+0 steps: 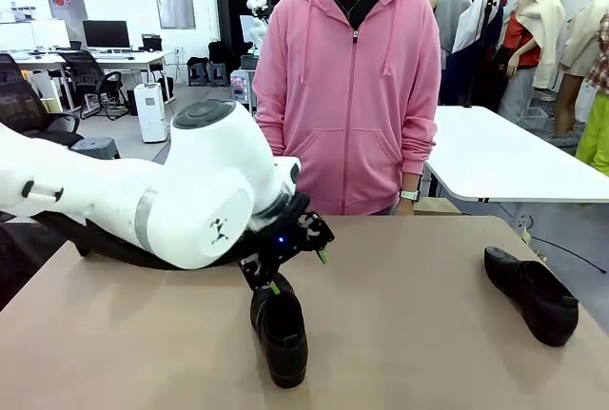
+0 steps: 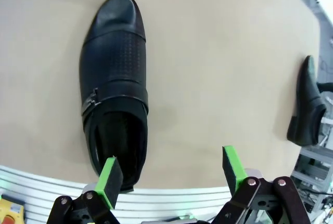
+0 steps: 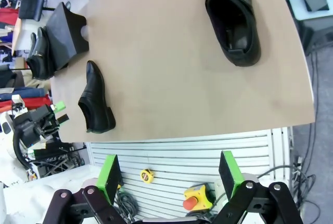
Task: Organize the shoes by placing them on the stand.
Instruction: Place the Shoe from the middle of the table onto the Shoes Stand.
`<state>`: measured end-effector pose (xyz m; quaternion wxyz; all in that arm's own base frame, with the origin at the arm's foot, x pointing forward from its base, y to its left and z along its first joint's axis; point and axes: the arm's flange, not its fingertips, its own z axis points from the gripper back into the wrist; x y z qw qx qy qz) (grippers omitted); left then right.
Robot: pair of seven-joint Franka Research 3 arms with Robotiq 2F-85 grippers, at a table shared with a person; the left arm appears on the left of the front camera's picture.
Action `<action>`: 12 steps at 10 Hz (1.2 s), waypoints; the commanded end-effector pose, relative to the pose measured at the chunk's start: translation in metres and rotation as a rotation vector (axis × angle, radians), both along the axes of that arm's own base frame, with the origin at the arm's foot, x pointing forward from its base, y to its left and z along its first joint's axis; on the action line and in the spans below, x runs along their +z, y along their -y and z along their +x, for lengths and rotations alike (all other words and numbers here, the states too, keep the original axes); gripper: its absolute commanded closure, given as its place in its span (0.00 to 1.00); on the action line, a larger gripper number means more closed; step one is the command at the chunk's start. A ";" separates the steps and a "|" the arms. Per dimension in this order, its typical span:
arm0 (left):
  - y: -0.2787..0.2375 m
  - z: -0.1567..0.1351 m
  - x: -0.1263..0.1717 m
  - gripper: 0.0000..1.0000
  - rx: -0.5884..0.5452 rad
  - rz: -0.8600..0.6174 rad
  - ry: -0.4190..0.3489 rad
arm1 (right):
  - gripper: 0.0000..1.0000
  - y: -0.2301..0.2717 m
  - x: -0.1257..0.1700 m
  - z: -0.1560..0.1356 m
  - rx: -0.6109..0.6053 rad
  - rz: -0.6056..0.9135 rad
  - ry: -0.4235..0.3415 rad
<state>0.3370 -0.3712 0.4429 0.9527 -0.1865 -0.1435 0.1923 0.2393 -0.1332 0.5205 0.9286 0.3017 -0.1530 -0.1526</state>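
Robotics laboratory set within an open-plan office hall. A white robot arm (image 1: 181,196) reaches over a tan bench (image 1: 409,315), and a yellow emergency-stop box (image 3: 196,199) with a red button sits below the bench's near edge. Beyond the far left corner stand desks (image 1: 90,60), a monitor (image 1: 106,33) and swivel chairs (image 1: 90,77). A white table (image 1: 504,158) stands beyond the far right corner.

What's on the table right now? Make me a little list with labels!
left gripper: open, above the heel of the middle shoe
right gripper: open, holding nothing
right shoe: alone on the right side of the table
stand: black, at the table's left end, third shoe close by
person: pink hoodie, at the far side
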 end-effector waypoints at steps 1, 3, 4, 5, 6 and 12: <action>0.009 -0.022 -0.004 0.00 0.007 0.015 0.002 | 0.00 0.001 0.001 -0.001 0.022 0.016 0.026; 0.004 -0.008 -0.002 0.00 -0.010 0.002 -0.006 | 0.00 0.001 0.001 -0.001 0.022 0.016 0.026; 0.021 0.001 -0.017 0.00 -0.059 0.039 0.004 | 0.00 0.001 0.001 -0.001 0.022 0.016 0.026; 0.034 0.010 -0.028 0.00 -0.061 0.078 -0.024 | 0.00 0.001 0.001 -0.001 0.022 0.016 0.026; 0.043 0.016 -0.038 0.00 -0.065 0.111 -0.055 | 0.00 0.001 0.001 -0.001 0.022 0.016 0.026; 0.065 0.039 -0.094 0.00 -0.055 0.284 -0.190 | 0.00 0.001 0.001 -0.001 0.022 0.016 0.026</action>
